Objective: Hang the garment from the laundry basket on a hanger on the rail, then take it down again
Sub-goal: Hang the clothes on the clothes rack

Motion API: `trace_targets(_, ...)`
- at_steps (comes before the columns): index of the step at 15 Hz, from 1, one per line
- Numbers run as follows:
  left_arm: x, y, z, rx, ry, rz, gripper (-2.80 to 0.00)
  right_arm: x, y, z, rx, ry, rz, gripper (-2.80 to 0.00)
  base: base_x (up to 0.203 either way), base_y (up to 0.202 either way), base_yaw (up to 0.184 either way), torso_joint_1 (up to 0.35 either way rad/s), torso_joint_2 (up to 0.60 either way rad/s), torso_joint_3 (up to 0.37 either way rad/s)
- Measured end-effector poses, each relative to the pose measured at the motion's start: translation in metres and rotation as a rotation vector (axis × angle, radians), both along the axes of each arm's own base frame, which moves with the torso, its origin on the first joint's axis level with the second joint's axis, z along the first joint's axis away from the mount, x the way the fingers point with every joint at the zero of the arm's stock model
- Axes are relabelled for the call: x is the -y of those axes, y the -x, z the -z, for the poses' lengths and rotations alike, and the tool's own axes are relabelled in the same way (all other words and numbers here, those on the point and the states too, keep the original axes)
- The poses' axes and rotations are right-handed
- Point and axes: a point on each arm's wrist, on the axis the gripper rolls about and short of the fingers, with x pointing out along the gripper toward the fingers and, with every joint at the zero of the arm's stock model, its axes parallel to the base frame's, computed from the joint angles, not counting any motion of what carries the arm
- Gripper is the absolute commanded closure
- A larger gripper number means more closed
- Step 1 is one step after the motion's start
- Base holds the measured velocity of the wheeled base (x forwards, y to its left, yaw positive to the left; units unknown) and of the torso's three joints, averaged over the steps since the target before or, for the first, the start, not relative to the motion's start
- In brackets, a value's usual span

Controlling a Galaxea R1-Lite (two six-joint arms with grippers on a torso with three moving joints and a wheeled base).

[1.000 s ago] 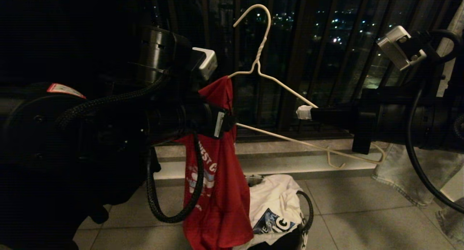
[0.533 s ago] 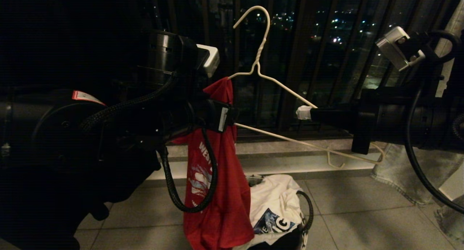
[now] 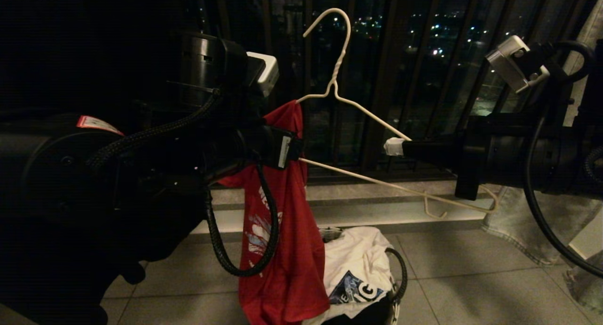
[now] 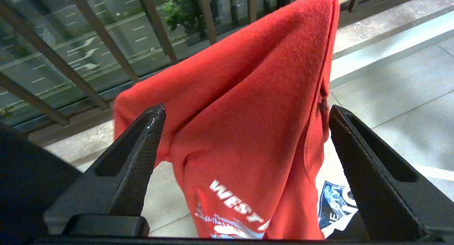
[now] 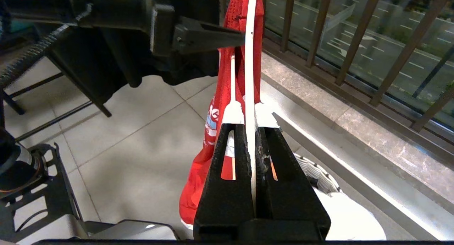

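- The red T-shirt hangs bunched over the left shoulder of the white wire hanger, its folds dropping straight down to the tiled floor level beside the laundry basket; only one end of the hanger is inside the cloth, so the shirt looks half threaded, not yet spread across both shoulders.
- The right gripper is clamped on the hanger's right sloping wire, the wire running between its white-tipped fingers; this hold seems meant to keep the hanger steady in the air while the other arm works the cloth.
- The hanger's hook points up, free of any rail, in front of the dark balcony railing.
- The left gripper stands with its fingers spread wide on either side of the shirt's draped top, holding nothing; from the head view it sits level, at the hanger's left end, against the cloth.
- The right arm reaches in level from the right, the left arm from the near left, both pointing toward the middle.
- The basket, near and below, holds a white cloth with a blue print.
- Judged from this, the next move would be regripping the shirt to pull it farther along the wire.
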Motion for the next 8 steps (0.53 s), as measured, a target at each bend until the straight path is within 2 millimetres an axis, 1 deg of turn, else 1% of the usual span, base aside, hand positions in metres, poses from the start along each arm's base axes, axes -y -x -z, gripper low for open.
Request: trace_targets(8,-0.0069,0.0033,-0.0012,0.007,-0.018,-0.025,-2.8,0.0,-0.0023,0.0005,-0.002,0.001,0.004,0.0,0.0,0.0,0.0,0.0,0.0,0.0)
